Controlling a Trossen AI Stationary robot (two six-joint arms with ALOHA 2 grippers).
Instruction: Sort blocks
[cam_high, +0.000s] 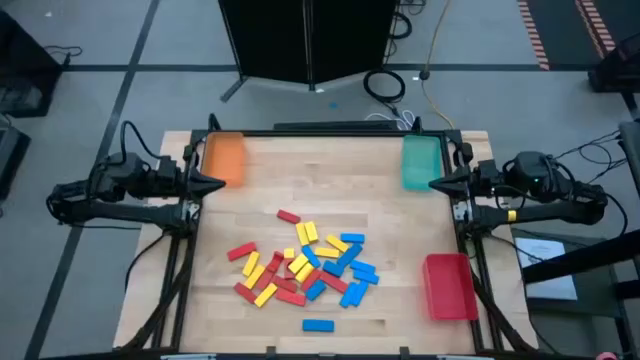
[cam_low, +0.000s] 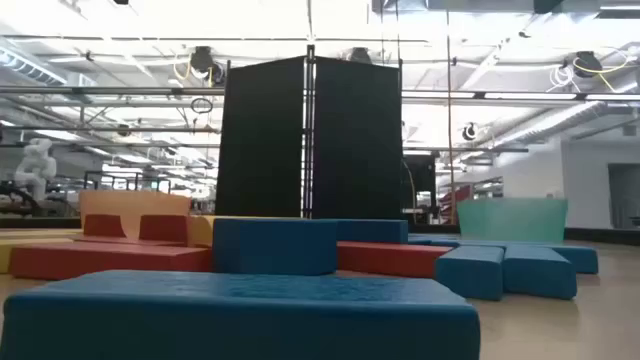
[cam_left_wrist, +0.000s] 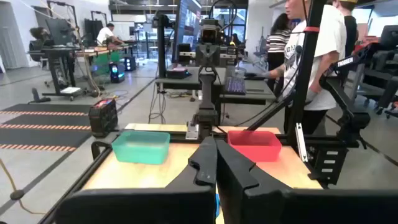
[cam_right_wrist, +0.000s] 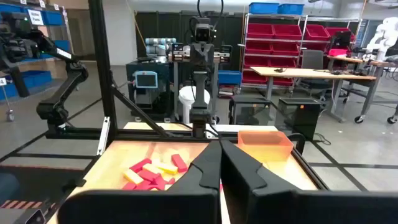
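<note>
The blocks (cam_high: 300, 265), red, yellow and blue, lie in a loose heap on the wooden table's near middle; one blue block (cam_high: 318, 325) lies apart near the front edge. In the low view the blocks (cam_low: 275, 245) fill the foreground. My left gripper (cam_high: 218, 183) is shut at the table's left edge, pointing right, beside the orange tray (cam_high: 226, 157). My right gripper (cam_high: 436, 183) is shut at the right edge, pointing left, beside the teal tray (cam_high: 420, 160). Both hover above the table, away from the blocks. The shut fingers show in the left wrist view (cam_left_wrist: 216, 163) and the right wrist view (cam_right_wrist: 219, 165).
A red tray (cam_high: 448, 285) sits at the near right corner. A black frame (cam_high: 330, 130) borders the table. People stand beyond the right edge in the left wrist view (cam_left_wrist: 311, 56). Bare wood lies between the heap and the far trays.
</note>
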